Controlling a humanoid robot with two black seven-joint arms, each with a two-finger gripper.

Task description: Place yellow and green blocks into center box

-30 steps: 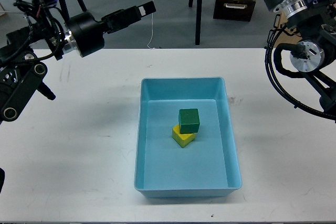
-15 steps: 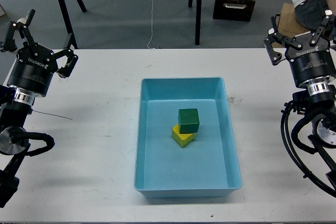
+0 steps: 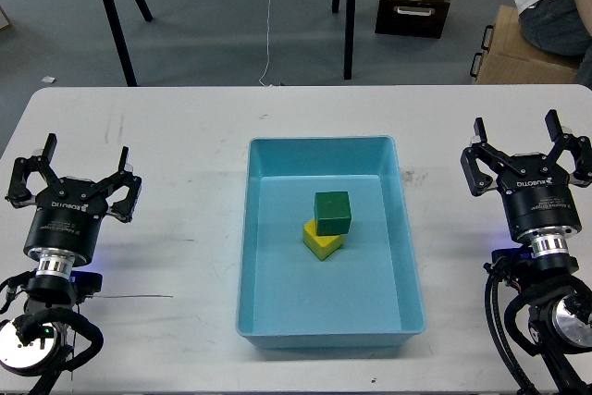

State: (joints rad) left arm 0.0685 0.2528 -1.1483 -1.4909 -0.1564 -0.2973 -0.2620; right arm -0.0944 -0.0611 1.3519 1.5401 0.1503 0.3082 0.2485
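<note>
We see a light blue box with plain walls and floor, sitting on a white desk marked here and there with faint dark scuffs. Inside the box a dark green block shows a slightly lighter green top face, and a yellow block is a bright, even yellow. Our left gripper and right gripper are matte black with small white lettering, each above a silver ring. Beyond the desk the floor is grey, with a tan cardboard carton.
</note>
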